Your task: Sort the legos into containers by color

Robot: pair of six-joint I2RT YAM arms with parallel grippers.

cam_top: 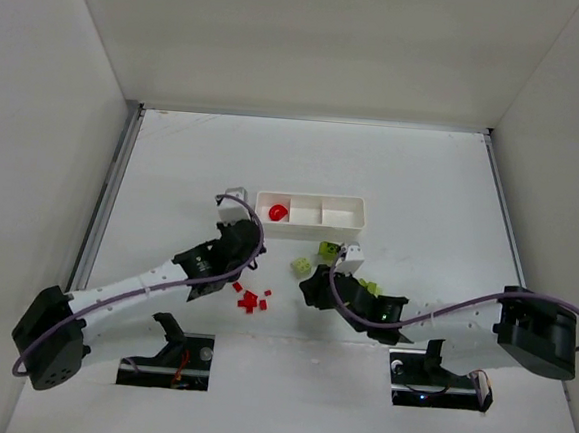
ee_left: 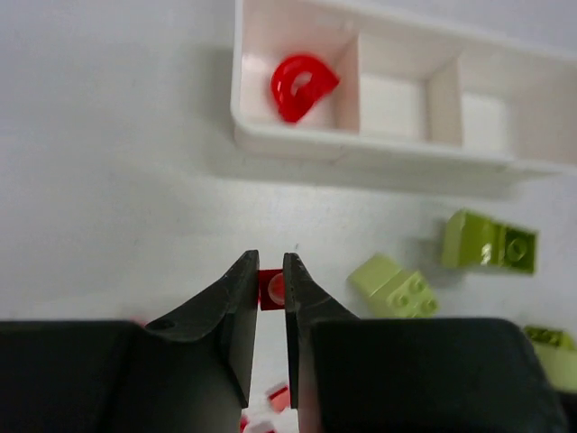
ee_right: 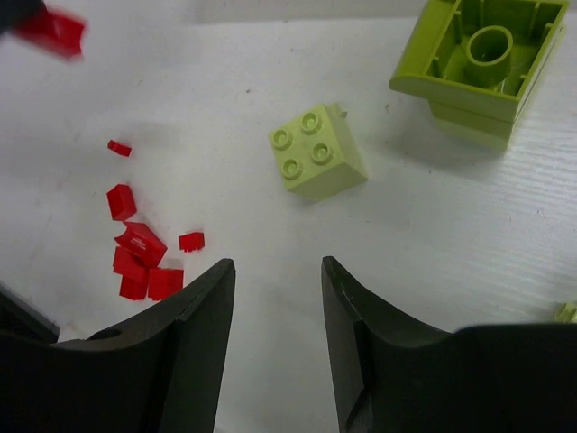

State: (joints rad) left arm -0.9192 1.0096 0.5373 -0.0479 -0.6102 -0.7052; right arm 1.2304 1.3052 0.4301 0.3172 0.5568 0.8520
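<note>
The white bench [cam_top: 423, 177] carries a long white tray [cam_top: 361, 214]; its left compartment holds a red round piece [ee_left: 300, 83]. On the near side of the tray, the left tool [ee_left: 270, 262] is clamped on a small red brick [ee_left: 273, 287]. The right tool [ee_right: 278, 266] hangs with its jaws apart, gripping nothing. An upturned yellow-green brick [ee_right: 482, 63] and a smaller one [ee_right: 317, 151] lie ahead of it. Loose red bricks [ee_right: 140, 257] lie to its left.

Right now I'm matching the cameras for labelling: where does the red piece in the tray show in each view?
Top external: red piece, leftmost compartment of the tray, near centre.
Left wrist: upper middle, same compartment.
Right wrist: not in it.
Shared landmark: studded green brick, in all three.
</note>
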